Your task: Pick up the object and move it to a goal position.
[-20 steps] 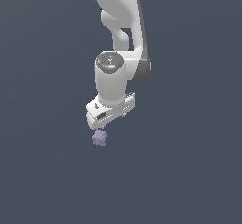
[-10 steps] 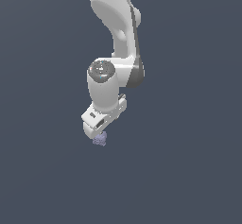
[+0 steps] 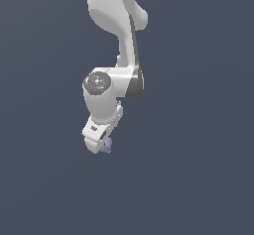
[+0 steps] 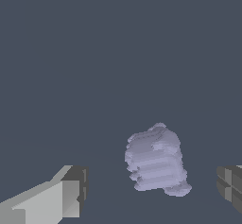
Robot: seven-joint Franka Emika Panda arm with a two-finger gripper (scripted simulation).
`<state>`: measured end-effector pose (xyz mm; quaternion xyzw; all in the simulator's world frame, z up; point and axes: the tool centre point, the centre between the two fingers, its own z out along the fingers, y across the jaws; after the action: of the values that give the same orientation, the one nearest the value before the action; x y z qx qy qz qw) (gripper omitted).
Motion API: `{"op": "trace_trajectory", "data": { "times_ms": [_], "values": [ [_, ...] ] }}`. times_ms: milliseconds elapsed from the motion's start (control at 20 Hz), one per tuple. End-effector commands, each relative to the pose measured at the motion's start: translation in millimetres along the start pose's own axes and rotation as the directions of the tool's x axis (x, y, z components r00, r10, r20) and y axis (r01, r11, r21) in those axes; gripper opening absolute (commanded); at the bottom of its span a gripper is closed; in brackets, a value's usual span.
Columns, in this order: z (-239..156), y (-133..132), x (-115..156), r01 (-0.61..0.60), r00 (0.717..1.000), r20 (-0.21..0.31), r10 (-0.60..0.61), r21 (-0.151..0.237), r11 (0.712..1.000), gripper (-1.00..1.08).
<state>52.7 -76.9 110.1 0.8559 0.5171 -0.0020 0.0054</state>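
The object (image 4: 156,159) is a small pale lavender lumpy block with a bumpy surface. In the wrist view it sits between my two fingers, with a clear gap on each side, nearer to the dark-padded finger (image 4: 230,186) than to the pale one (image 4: 66,197). My gripper (image 4: 151,190) is open around it. In the exterior view the white gripper (image 3: 100,144) hangs from the arm, and the object (image 3: 107,147) peeks out at its tip, partly hidden by the hand.
Only a plain dark grey-blue ground (image 3: 198,179) shows around the arm. No other objects, containers or edges are in view.
The hand has come down and shifted toward the exterior view's left, so the fingers now straddle the object. The object has stayed in place.
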Motion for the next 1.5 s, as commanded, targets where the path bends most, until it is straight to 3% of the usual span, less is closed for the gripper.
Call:
{"op": "trace_trajectory", "data": {
  "times_ms": [0, 600, 1100, 1450],
  "values": [
    [5, 4, -4, 0.06, 0.998, -0.002, -0.06, 0.002, 0.998, 1.0],
    [18, 16, -17, 0.233, 0.972, -0.009, -0.233, 0.005, 0.972, 1.0],
    [23, 17, -19, 0.25, 0.968, -0.01, -0.25, 0.005, 0.968, 1.0],
    [58, 16, -19, 0.254, 0.967, -0.01, -0.254, 0.005, 0.967, 1.0]
  ]
}}
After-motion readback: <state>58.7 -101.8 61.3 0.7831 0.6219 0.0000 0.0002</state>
